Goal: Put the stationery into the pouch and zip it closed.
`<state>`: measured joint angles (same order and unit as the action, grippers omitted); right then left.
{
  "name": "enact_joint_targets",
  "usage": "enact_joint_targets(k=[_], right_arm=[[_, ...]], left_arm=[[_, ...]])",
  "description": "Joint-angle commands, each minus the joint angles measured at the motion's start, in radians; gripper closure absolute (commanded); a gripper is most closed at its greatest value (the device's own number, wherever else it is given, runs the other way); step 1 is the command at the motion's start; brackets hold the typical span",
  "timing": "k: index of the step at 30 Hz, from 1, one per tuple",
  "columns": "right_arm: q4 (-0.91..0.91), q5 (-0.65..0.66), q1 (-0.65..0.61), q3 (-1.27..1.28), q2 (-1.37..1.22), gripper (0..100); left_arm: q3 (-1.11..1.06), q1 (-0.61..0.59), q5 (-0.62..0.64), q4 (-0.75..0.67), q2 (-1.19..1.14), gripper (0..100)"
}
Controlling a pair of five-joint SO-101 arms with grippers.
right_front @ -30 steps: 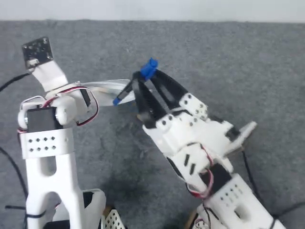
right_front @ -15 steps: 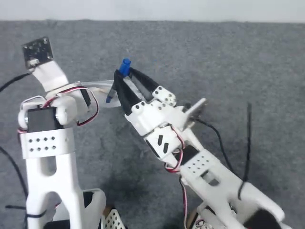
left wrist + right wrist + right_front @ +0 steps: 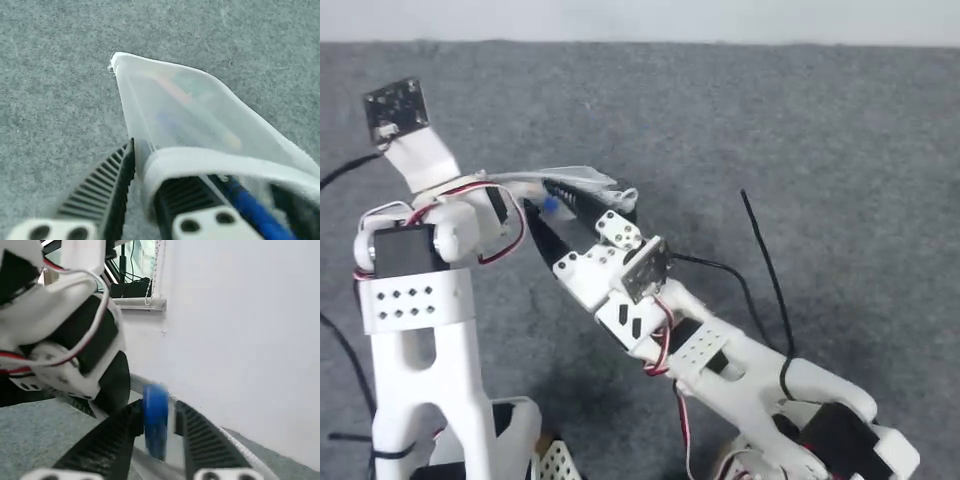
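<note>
**Blue pen brought to the mouth of the pouch**

A grey, carpet-like table surface (image 3: 840,150) is seen below a pale wall at the far side; over it, left of centre, a translucent white zip pouch (image 3: 570,180) is held up by its rim in the left gripper (image 3: 145,165), whose jaws are closed on that rim; orange, green and blue items are made out through its wall.

Over the last second the right gripper (image 3: 542,197) has been swung leftwards and lowered; a blue plastic pen (image 3: 551,205), clamped between its narrow jaws, has been carried from a point right of and beyond the pouch to its open mouth, where the tip is now seen just inside the rim.

The insertion is judged to be nearly done; the pen is now being released, and the zip remains to be drawn shut.
</note>
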<state>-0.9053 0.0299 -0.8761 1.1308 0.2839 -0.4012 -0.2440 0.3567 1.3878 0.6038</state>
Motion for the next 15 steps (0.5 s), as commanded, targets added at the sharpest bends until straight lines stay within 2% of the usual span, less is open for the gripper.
enact_joint_targets(k=[1,6,12,15], right_arm=[[-0.018,0.025,-0.012,0.014,0.022,80.5],[0.079,0.08,-0.01,0.044,0.122,80.4],[0.364,0.075,-0.008,0.063,0.338,80.2],[0.526,0.026,-0.007,0.058,0.443,80.1]], left_arm=[[0.024,-0.021,-0.011,-0.028,0.015,99],[0.024,-0.023,-0.011,-0.028,0.015,99],[0.024,-0.025,-0.011,-0.028,0.015,99],[0.024,-0.025,-0.011,-0.028,0.015,99]])
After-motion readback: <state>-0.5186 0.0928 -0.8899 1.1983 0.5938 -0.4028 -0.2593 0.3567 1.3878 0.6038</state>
